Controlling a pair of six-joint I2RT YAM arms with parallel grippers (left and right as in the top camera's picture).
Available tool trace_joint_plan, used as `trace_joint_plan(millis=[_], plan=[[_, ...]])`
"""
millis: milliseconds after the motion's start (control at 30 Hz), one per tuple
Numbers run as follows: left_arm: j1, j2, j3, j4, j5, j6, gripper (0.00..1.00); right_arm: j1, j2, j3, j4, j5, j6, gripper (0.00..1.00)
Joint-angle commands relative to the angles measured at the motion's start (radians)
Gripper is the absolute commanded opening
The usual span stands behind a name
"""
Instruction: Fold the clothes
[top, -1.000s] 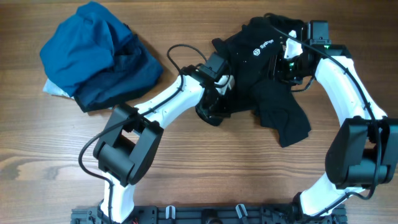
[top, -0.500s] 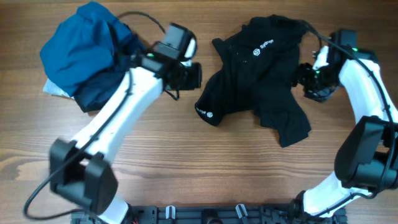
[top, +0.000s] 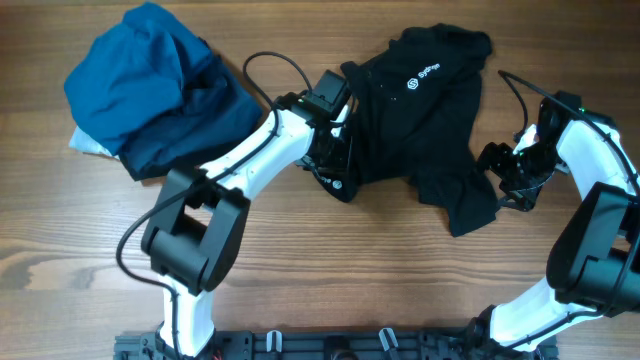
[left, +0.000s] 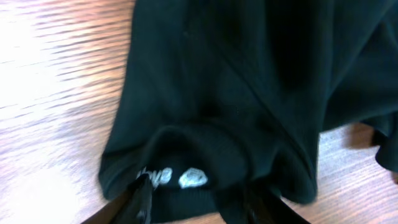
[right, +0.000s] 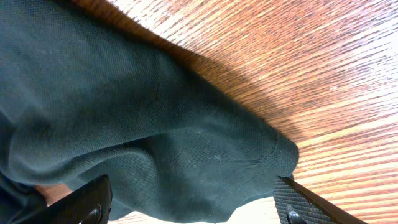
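The clothes are one black shirt lying crumpled on the wooden table, with a white round logo and lettering facing up. My left gripper is at the shirt's lower left corner. In the left wrist view its fingers stand apart on either side of a folded hem printed with white lettering, and the gripper is open. My right gripper is at the shirt's lower right edge. There it stands wide open, with a rounded fold of the cloth between its fingers.
A bundle of bright-blue and navy garments lies at the back left, with a bit of white cloth under it. Bare wood shows in front of the shirt. Both arms' cables loop over the table near the shirt.
The left gripper swung out toward the blue bundle, came back to the shirt's left corner and opened. The right gripper moved from the shirt's upper right down to its lower right edge, opening wider.
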Motion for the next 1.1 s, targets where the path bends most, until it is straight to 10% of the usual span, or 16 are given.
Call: trace_joint_plan(millis=[0, 100, 233, 467, 633, 733, 833, 933, 1067], plan=[[0.002, 0.017, -0.004, 0.037, 0.064, 0.016, 0.27, 0.002, -0.019, 0.000, -0.005, -0.024, -0.022, 0.84], [0.002, 0.017, -0.003, 0.039, 0.068, 0.016, 0.04, 0.002, -0.019, 0.000, -0.004, -0.019, -0.022, 0.84], [0.035, -0.039, -0.003, -0.008, 0.083, 0.017, 0.04, 0.002, -0.019, -0.001, 0.011, 0.019, -0.021, 0.81], [0.190, -0.286, -0.003, -0.105, 0.019, 0.094, 0.04, 0.003, -0.019, -0.013, 0.220, -0.009, -0.073, 0.04], [0.268, -0.406, -0.003, -0.139, -0.061, 0.121, 0.04, 0.003, -0.019, -0.013, 0.201, -0.008, -0.075, 0.07], [0.284, -0.427, -0.003, -0.150, -0.080, 0.121, 0.04, 0.006, -0.019, -0.034, 0.102, -0.005, -0.098, 0.66], [0.283, -0.426, -0.003, -0.148, -0.087, 0.121, 0.04, 0.006, -0.019, -0.135, 0.142, -0.005, -0.071, 0.71], [0.280, -0.425, -0.003, -0.153, -0.063, 0.121, 0.15, 0.006, -0.019, -0.208, 0.293, -0.043, 0.004, 0.12], [0.230, -0.388, -0.005, -0.159, 0.019, 0.121, 0.48, 0.005, -0.024, -0.125, 0.291, -0.026, 0.021, 0.04]])
